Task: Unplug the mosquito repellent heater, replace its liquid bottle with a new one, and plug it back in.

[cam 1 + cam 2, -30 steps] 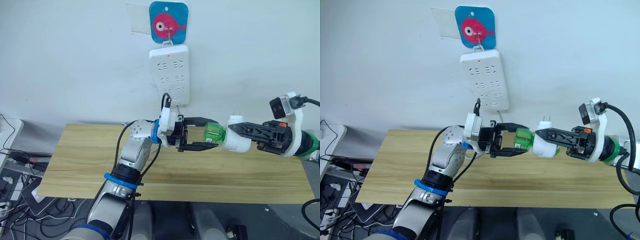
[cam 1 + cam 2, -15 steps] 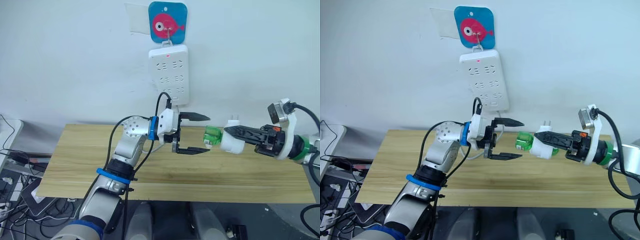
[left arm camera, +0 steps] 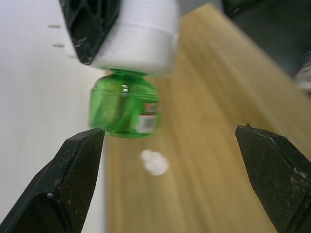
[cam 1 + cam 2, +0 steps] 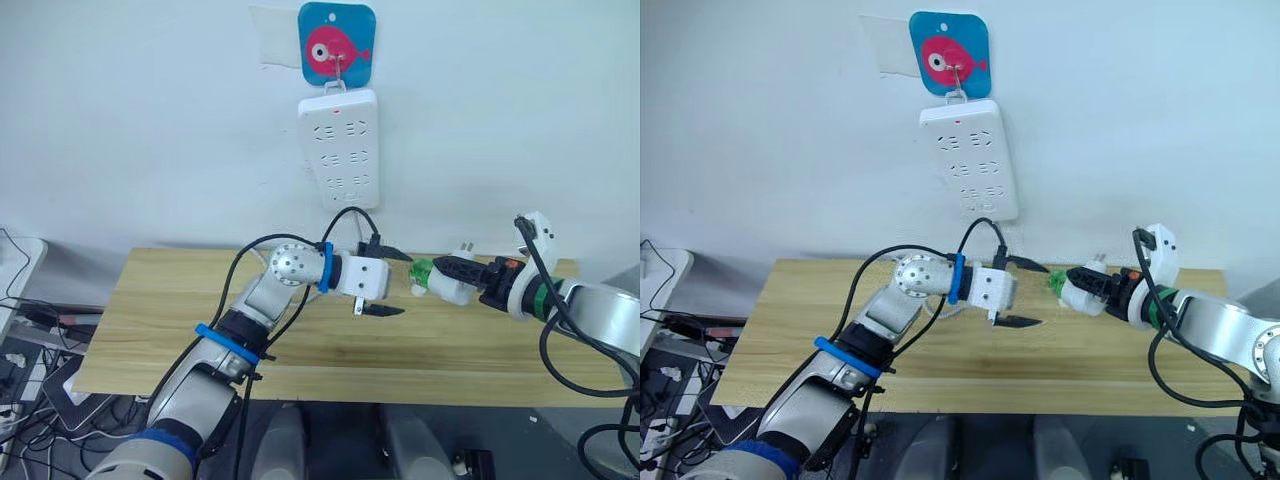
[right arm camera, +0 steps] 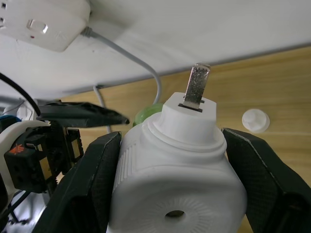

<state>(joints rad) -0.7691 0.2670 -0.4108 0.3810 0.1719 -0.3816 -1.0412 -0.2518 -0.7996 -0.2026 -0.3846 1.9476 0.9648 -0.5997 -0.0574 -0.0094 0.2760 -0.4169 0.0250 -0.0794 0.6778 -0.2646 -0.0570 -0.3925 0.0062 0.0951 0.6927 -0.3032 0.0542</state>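
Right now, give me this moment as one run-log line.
heater: unplugged, held by right gripper | green bottle: still attached | left gripper: open, empty, beside bottle

Soft, even indoor light is filling the scene, with faint shadows falling on the white wall (image 4: pixel 150 120). The left wrist view is blurring the green bottle (image 3: pixel 124 107) and wooden table (image 3: pixel 218 145).

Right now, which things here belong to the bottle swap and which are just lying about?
Part of the job:
- heater, held in the right gripper
- green bottle, attached to the heater
- power strip on the wall
- left gripper, open near the bottle

Lying about:
- small white cap on the table
- fish hook plate
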